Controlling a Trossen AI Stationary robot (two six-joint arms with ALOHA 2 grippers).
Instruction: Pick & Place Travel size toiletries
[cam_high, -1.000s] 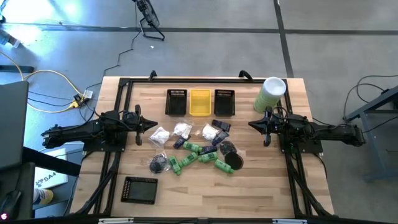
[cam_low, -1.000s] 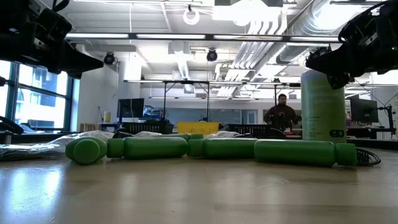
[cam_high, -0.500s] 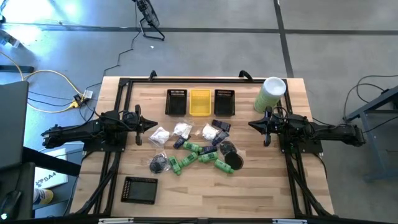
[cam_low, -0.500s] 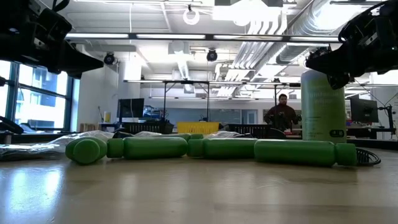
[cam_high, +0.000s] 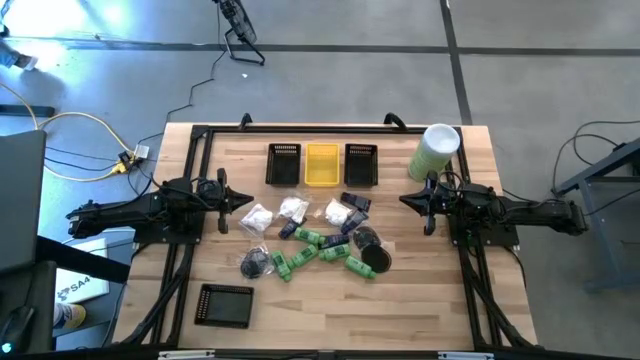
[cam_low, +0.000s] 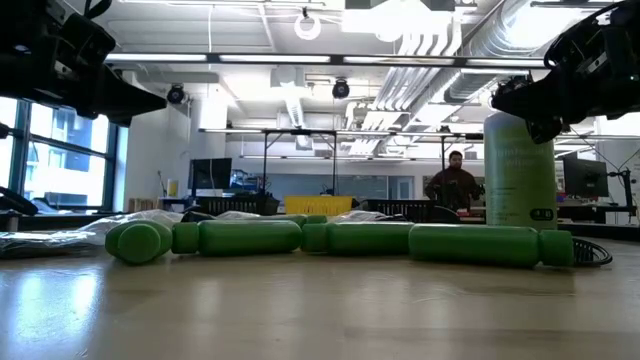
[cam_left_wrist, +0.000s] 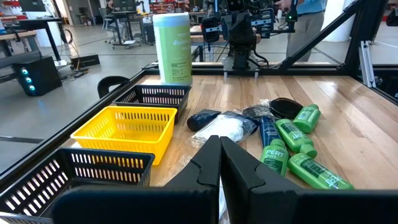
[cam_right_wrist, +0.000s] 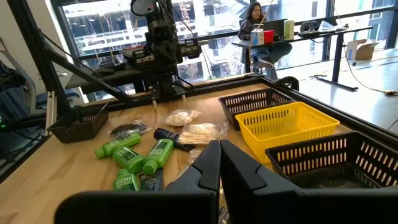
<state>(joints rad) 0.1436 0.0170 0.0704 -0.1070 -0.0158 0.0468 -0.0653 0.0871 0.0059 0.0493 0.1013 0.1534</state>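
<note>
Your left gripper (cam_high: 248, 199) and right gripper (cam_high: 403, 200) hover closed, seemingly empty, flanking the bright green little bottles (cam_high: 318, 252)

Small bright green plastic bottles (cam_high: 307, 248) lie on their sides mid-desk, mixed with dark blue-purple tubes (cam_high: 354, 202). White crinkly packets (cam_high: 292, 210) lie just behind them in a row. Black round pieces (cam_high: 373, 255) rest at the cluster's ends.
</note>
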